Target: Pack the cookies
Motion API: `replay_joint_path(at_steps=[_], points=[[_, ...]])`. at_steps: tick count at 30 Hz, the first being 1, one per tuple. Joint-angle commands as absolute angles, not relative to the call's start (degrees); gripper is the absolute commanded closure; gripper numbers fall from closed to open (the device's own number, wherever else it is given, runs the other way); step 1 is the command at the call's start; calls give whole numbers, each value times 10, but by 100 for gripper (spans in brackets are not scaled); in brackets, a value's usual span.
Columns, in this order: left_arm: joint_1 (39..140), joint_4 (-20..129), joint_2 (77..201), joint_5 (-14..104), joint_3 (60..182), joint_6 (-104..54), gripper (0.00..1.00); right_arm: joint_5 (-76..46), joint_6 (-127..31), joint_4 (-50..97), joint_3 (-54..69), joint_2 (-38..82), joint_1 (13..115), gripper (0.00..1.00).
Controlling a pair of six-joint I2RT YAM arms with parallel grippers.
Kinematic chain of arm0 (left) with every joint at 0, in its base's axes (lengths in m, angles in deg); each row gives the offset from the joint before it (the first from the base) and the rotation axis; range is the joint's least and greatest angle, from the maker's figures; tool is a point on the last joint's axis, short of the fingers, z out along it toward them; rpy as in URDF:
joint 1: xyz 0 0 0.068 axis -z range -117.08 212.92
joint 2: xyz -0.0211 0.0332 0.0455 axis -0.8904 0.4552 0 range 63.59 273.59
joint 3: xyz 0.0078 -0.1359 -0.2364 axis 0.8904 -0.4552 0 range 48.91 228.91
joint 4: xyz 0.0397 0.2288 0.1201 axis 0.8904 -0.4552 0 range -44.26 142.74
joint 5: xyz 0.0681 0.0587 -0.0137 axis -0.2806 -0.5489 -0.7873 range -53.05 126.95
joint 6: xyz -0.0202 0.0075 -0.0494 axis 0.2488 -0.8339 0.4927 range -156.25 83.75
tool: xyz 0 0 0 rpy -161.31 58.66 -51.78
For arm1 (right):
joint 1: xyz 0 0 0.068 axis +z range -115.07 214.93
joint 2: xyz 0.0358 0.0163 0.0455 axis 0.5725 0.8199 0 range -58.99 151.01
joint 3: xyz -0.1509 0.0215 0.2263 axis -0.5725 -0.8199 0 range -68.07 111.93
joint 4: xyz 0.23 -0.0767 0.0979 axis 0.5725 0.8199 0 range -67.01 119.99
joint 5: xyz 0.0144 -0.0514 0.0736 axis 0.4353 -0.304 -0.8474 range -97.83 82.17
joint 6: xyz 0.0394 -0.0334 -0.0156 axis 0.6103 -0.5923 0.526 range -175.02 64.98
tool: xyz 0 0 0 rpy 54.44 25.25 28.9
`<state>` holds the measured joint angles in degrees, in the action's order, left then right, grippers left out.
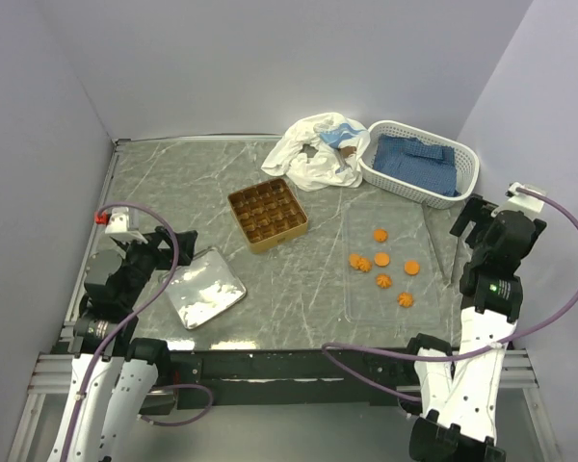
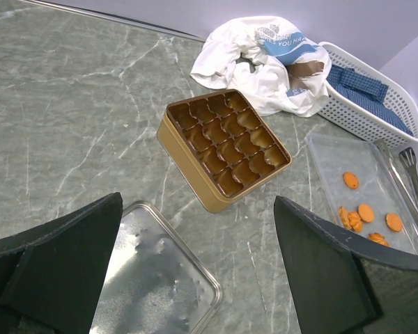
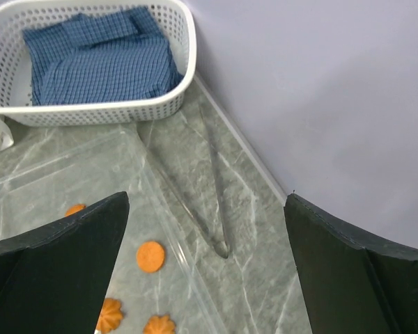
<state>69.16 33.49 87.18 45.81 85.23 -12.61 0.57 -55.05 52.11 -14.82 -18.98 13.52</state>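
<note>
Several small orange-brown cookies (image 1: 382,259) lie on a clear plastic tray (image 1: 358,303) right of centre; they also show in the left wrist view (image 2: 366,212) and the right wrist view (image 3: 151,256). A square golden-brown divided tin (image 1: 267,213) stands open and empty at centre, also in the left wrist view (image 2: 223,146). Its silver lid (image 1: 204,287) lies flat at front left. My left gripper (image 1: 164,252) is open and empty, above the lid's edge (image 2: 195,278). My right gripper (image 1: 467,223) is open and empty, above metal tongs (image 3: 209,188).
A white basket (image 1: 421,159) with folded blue cloth stands at back right. A crumpled white bag (image 1: 316,149) lies beside it. The metal tongs (image 1: 438,241) lie between the clear tray and the right wall. Walls close in the table on both sides.
</note>
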Motion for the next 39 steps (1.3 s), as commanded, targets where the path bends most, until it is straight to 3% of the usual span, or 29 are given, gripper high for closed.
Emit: replay_joint_path(at_steps=[1, 12, 20, 39], points=[[691, 358, 863, 470, 852, -129, 3, -5, -545, 536, -118, -175, 136, 0], [692, 356, 852, 472, 851, -129, 4, -242, -643, 567, -144, -141, 116, 0], [692, 357, 840, 472, 850, -129, 4, -411, -743, 618, -124, -37, -17, 0], [694, 361, 914, 482, 854, -131, 3, -165, -737, 423, -185, 149, 12, 0]])
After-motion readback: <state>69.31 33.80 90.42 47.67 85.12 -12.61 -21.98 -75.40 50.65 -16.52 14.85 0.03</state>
